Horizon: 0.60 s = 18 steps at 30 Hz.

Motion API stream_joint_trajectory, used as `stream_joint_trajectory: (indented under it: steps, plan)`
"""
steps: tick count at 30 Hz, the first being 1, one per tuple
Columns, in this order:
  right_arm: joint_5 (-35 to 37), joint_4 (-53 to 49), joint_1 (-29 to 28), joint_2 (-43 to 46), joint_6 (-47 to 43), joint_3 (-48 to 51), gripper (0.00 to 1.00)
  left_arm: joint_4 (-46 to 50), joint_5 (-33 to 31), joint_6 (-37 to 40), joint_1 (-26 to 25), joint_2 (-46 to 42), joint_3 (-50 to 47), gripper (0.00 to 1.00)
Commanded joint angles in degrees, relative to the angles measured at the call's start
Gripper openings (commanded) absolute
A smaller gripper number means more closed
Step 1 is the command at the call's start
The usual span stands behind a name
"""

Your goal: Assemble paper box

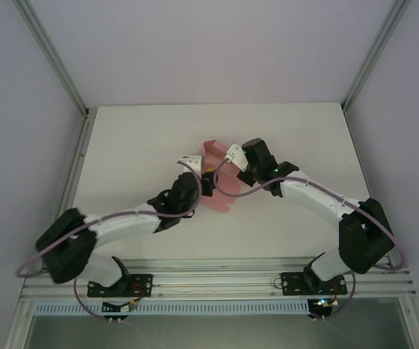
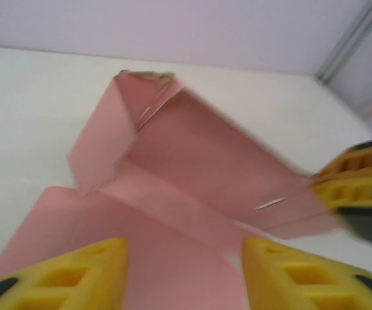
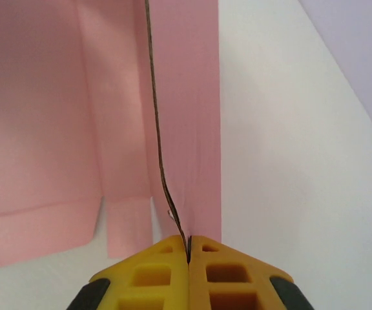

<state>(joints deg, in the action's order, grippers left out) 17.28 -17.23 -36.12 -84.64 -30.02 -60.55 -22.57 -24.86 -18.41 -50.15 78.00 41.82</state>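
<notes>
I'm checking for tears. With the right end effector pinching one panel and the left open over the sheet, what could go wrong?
The right end effector clamps only a thin edge of the paper box; a sideways pull could tear or crease it. The open left end effector might crush the raised flap if it closes there.

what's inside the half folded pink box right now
Nothing loose: just the bare pink floor of the paper box between its raised walls. The right pincer clamps one wall's edge. The space behind the far end wall is covered.
</notes>
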Motion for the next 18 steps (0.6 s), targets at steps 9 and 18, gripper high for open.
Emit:
stream_joint_trajectory:
  steps: [9,18]
  plan:
    - [-7.1,-12.1,0.6,-3.4,0.6,-3.3,0.0,33.5,5.4,-4.6,18.7,-19.2,3.5,1.0]
    - [-6.4,-11.1,2.3,-7.6,-5.2,-7.7,0.0,26.2,30.3,-5.6,37.2,3.7,8.9,1.0]
